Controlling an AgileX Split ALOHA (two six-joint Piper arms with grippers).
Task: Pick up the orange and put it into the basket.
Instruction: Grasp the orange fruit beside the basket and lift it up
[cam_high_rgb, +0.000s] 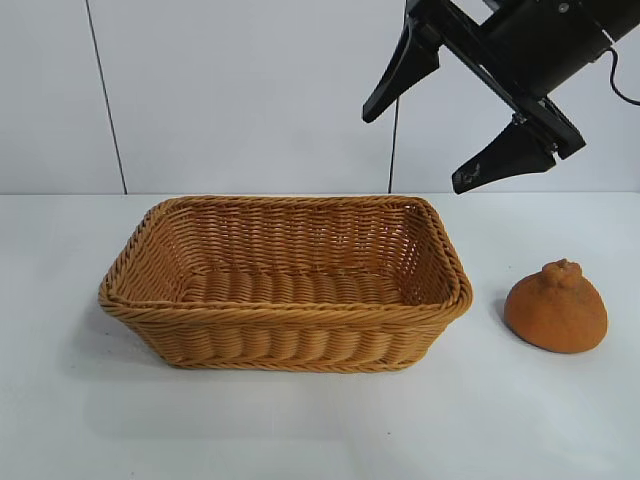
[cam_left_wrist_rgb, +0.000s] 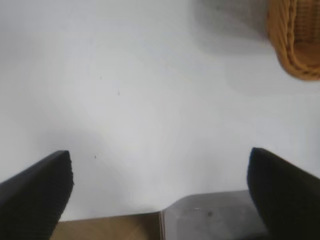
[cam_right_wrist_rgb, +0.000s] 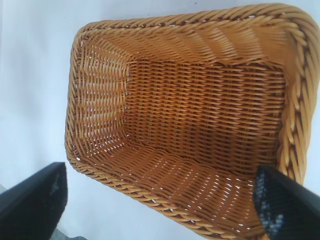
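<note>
orange: on table, right of basket, untouched
basket: empty
right gripper: wide open, holds nothing, above basket's right end
left gripper: wide open, empty
left to do: grasp, lift, drop in

Bench: flat, plain white top, matte, spanning the full width of the exterior view. Wall: pale grey-white panels behind the bench, split by thin dark vertical seams. In the left wrist view, a brown strip beside a grey block.
</note>
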